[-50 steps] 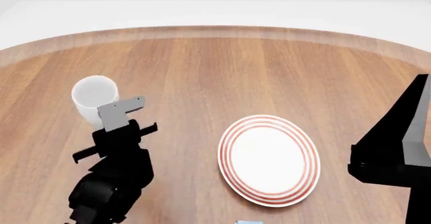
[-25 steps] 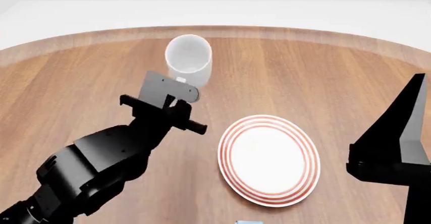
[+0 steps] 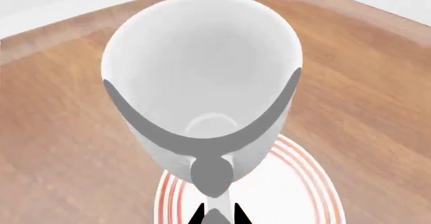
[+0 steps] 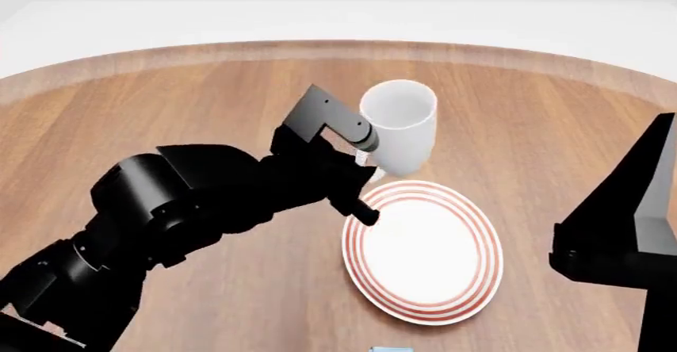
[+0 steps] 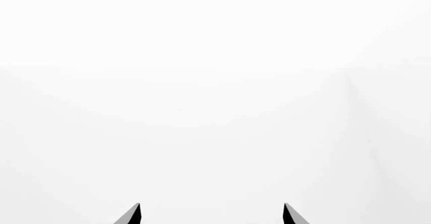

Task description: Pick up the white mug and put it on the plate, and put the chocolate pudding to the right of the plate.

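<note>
The white mug (image 4: pixel 400 126) hangs upright in the air over the far-left rim of the plate (image 4: pixel 423 250). My left gripper (image 3: pixel 215 215) is shut on the mug's handle. In the left wrist view the white mug (image 3: pixel 202 77) fills the frame with its mouth open toward the camera, and the red-ringed plate (image 3: pixel 303 193) lies beneath it. My right gripper (image 5: pixel 210 211) is open and faces only blank white. The right arm (image 4: pixel 619 225) stands at the table's right edge. A light blue sliver (image 4: pixel 389 349) at the head view's bottom edge looks like the chocolate pudding; the rest is cut off.
The round wooden table (image 4: pixel 508 106) has a raised rim along its far edge. My left arm (image 4: pixel 180 209) stretches across the table's left half toward the plate.
My left arm has carried the mug from the table's left side, up and to the right, to above the plate's far-left rim. The right arm has stayed put.
</note>
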Tool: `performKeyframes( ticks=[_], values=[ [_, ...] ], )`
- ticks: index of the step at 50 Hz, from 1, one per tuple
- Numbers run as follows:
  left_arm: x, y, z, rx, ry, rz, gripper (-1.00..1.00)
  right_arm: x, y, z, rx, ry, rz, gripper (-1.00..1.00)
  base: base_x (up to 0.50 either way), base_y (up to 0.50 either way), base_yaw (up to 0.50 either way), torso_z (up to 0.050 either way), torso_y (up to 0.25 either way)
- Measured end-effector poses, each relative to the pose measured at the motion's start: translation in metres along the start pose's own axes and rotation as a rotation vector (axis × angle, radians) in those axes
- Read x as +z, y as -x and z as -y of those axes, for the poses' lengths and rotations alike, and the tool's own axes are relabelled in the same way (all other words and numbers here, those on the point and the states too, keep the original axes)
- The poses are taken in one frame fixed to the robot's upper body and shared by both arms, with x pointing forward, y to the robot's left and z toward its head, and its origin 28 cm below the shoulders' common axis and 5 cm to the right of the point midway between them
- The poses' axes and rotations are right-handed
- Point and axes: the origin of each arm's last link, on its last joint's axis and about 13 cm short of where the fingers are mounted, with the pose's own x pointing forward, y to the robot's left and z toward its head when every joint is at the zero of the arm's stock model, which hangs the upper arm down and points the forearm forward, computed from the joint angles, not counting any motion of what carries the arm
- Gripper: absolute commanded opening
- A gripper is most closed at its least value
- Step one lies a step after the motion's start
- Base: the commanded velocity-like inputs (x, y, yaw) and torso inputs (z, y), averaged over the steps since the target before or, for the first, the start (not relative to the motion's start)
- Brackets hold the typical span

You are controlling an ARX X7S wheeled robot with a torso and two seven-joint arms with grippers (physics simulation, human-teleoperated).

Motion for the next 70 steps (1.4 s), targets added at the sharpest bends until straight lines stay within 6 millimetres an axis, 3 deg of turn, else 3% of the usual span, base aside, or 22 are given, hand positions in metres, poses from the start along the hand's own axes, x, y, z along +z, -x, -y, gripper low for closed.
performKeyframes(
  ticks=[20, 44, 70],
  values=[
    [-0.005, -0.033, 0.020, -0.210, 0.065, -0.124, -1.00, 0.000, -0.001, 0.002, -0.008, -0.002, -0.001, 1.00, 0.00, 0.00, 0.00, 0.000, 0.000],
    [-0.023, -0.074, 0.015, -0.182, 0.136, -0.256, -1.00, 0.000, -0.001, 0.004, -0.018, -0.004, -0.002, 1.00, 0.00, 0.00, 0.00, 0.000, 0.000],
    [-0.039, -0.088, 0.019, -0.147, 0.142, -0.308, -1.00, 0.000, -0.002, 0.006, -0.027, -0.009, -0.004, 1.00, 0.00, 0.00, 0.00, 0.000, 0.001]
  ],
)
